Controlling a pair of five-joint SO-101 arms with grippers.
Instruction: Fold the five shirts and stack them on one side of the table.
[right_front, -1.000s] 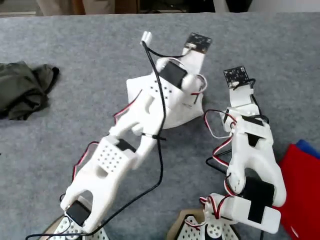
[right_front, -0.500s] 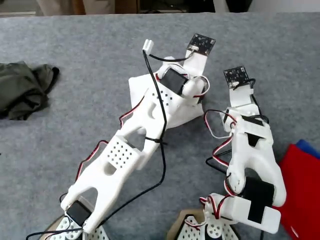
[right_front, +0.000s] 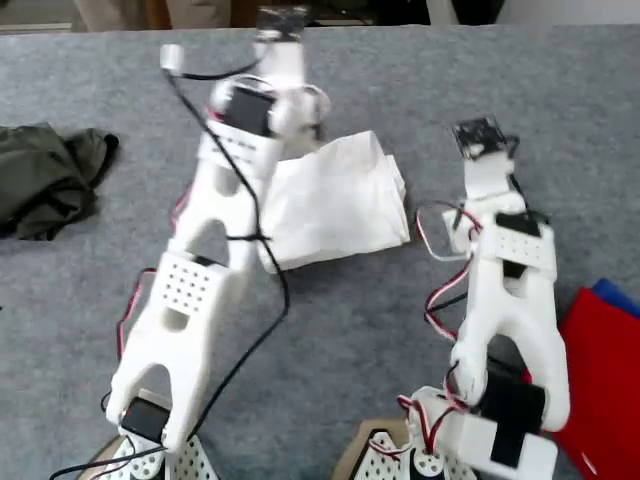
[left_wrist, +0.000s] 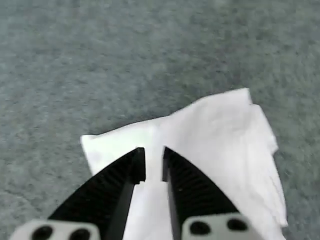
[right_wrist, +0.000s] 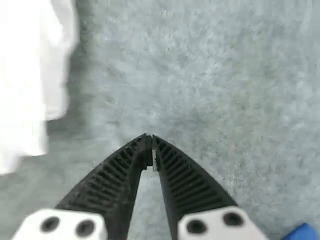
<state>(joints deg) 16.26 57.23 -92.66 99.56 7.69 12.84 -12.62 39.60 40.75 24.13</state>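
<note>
White shirt (right_front: 335, 200) lies loosely folded mid-table (right_front: 560, 90), between the two arms. Left gripper (left_wrist: 154, 164) hangs over its far edge, fingers a narrow slit apart, pinching nothing. Right gripper (right_wrist: 151, 146) is over bare table just beside the shirt, tips pressed together, empty. Green shirt (right_front: 45, 178) is crumpled at the left edge. Red shirt (right_front: 605, 385) and blue cloth (right_front: 618, 297) are at the right edge.

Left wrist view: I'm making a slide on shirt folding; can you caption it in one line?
Left hand, narrowly open, over the folded white shirt on the grey table.
</note>
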